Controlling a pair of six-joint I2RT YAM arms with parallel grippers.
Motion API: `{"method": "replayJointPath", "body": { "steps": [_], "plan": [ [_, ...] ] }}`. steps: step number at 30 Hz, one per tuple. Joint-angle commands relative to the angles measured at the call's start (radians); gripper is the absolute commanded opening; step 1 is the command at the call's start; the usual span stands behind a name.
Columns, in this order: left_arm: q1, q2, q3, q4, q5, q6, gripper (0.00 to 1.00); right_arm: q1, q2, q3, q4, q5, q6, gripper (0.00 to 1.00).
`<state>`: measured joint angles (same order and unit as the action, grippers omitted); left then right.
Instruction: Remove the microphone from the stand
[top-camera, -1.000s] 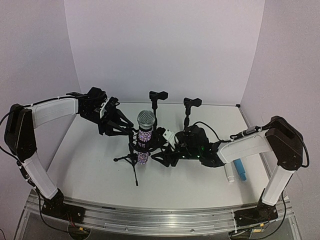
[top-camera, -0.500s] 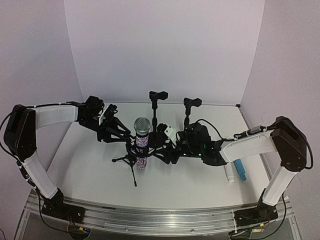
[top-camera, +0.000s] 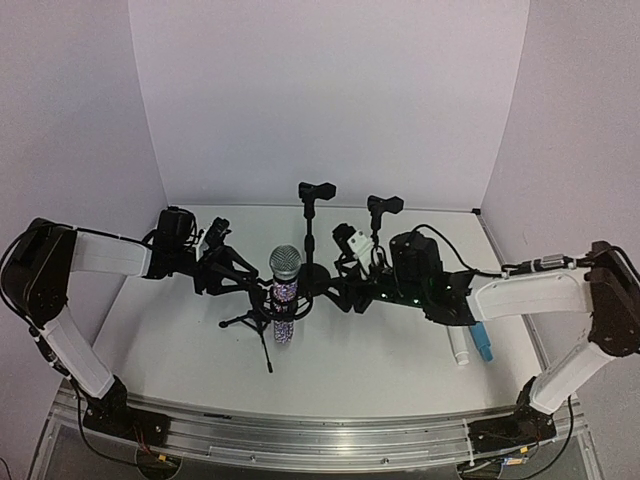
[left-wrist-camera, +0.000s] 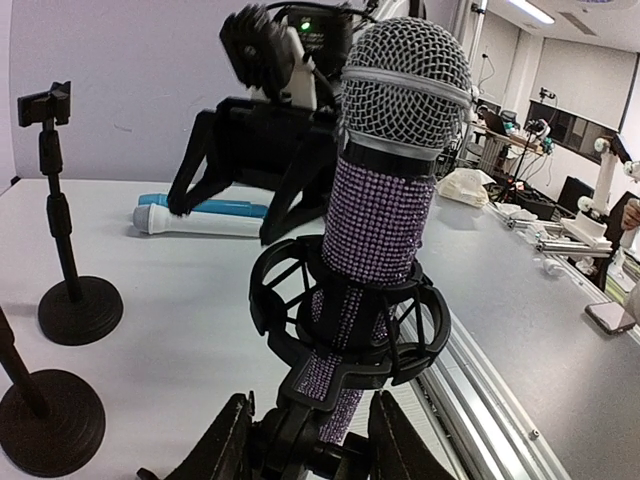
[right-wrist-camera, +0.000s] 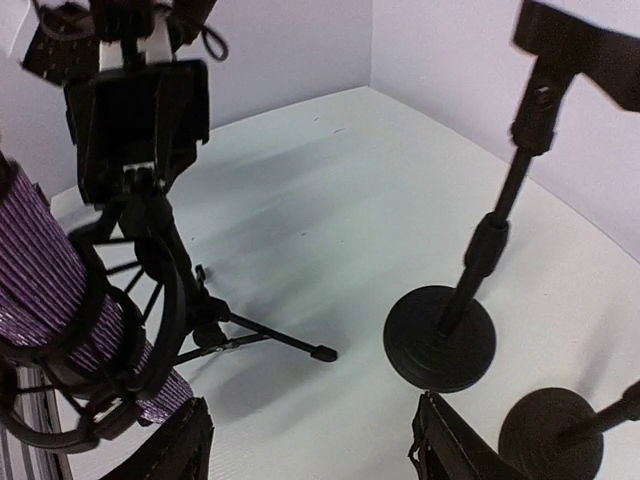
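At the left claw (left-wrist-camera: 312, 405), seen from its own wrist: the two fingers (left-wrist-camera: 235, 435) are closed in on the neck of the stand (right-wrist-camera: 250, 340), just under the black shock mount (left-wrist-camera: 350, 320), one finger on each side and pressing it. The microphone (left-wrist-camera: 385, 215) sits in that mount, head up. Its purple studded body passes through the ring, its silver mesh head is above the ring, and its tail pokes out below, so it is not yet off the stand. In the top view the left arm reaches in from the left side, with the claw low beside the mount. The stand's tripod legs are spread on the counter (top-camera: 380, 370). The right claw (right-wrist-camera: 310, 420) is on the other side of the microphone, its fingers wide apart with only bare counter between them. The microphone's lower end lies near the left-hand finger in that wrist view but is not between the two. Farther out, two short stands with round bases (right-wrist-camera: 440, 340) (right-wrist-camera: 550, 435) stand upright toward the back of the counter, each with a clip on top. A white cylinder (left-wrist-camera: 200, 222) and a blue one (left-wrist-camera: 200, 205) lie side by side near the right edge, well apart from the microphone.
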<state>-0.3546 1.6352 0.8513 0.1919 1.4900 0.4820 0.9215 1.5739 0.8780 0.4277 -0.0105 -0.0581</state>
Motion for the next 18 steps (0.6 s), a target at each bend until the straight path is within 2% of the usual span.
{"method": "replayJointPath", "body": {
  "steps": [1,2,4,5,9,14,18],
  "plan": [
    [-0.003,-0.006,-0.072,0.148,-0.247,-0.140,0.00,0.000,-0.176,0.006,-0.180,0.159,0.105,0.67],
    [-0.003,-0.017,-0.087,0.180,-0.265,-0.164,0.00,0.000,-0.212,0.005,-0.206,0.160,0.112,0.71],
    [-0.003,-0.029,-0.115,0.235,-0.291,-0.208,0.00,0.000,-0.260,0.019,-0.246,0.113,0.117,0.89],
    [-0.003,-0.031,-0.122,0.257,-0.306,-0.232,0.00,0.004,-0.263,0.042,-0.274,0.081,0.115,0.91],
    [-0.004,-0.034,-0.136,0.304,-0.321,-0.276,0.00,0.064,-0.185,0.145,-0.310,0.068,0.086,0.93],
    [-0.004,-0.048,-0.151,0.317,-0.336,-0.277,0.00,0.085,-0.078,0.166,-0.131,0.019,0.083,0.91],
    [-0.004,-0.063,-0.173,0.329,-0.341,-0.280,0.00,0.093,-0.029,0.191,-0.077,0.003,0.066,0.91]
  ]
}}
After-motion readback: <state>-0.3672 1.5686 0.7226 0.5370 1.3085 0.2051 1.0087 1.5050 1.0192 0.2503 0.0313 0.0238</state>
